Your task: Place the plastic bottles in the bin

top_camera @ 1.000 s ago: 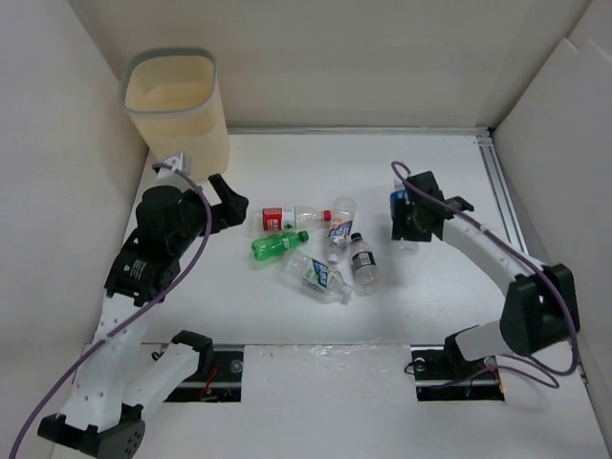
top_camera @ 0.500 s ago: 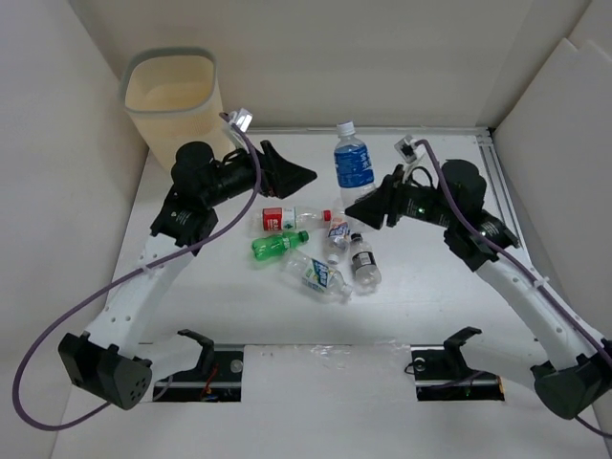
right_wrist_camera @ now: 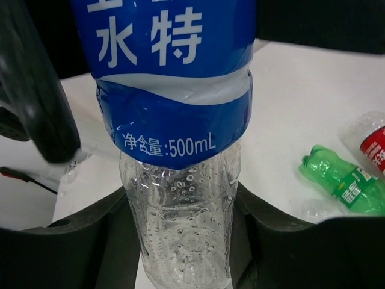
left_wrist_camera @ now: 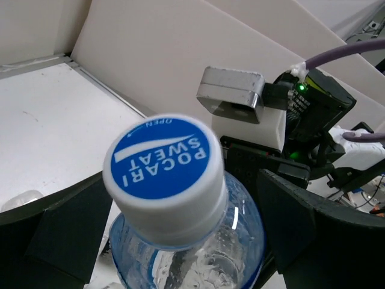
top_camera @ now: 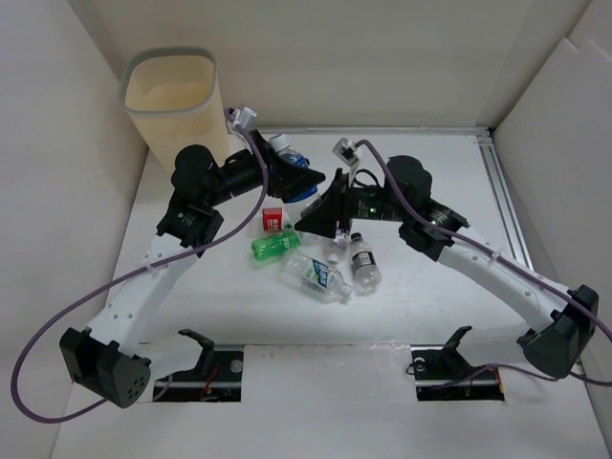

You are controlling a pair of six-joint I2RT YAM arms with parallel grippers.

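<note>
My right gripper [top_camera: 314,203] [right_wrist_camera: 180,241] is shut on the lower end of a clear bottle with a blue label [top_camera: 295,164] [right_wrist_camera: 177,120], held in the air above the table. My left gripper [top_camera: 304,178] [left_wrist_camera: 180,241] stands open around the same bottle's neck; its blue-and-white cap [left_wrist_camera: 162,174] fills the left wrist view, and the fingers [left_wrist_camera: 301,223] stay apart from the plastic. On the table lie a red-labelled bottle [top_camera: 274,218] [right_wrist_camera: 373,141], a green one [top_camera: 277,245] [right_wrist_camera: 346,180], a green-white one [top_camera: 316,275] and a black-labelled one [top_camera: 361,260]. The cream bin [top_camera: 206,124] stands at the far left.
White walls close in the table on the left, back and right. A metal rail [top_camera: 502,191] runs along the right side. Purple cables [top_camera: 239,277] trail from both arms. The arm mounts [top_camera: 206,359] sit at the near edge.
The right arm has carried the blue-labelled bottle leftwards and tilted it towards the left arm. The left gripper has come round the bottle's cap end, still open.
</note>
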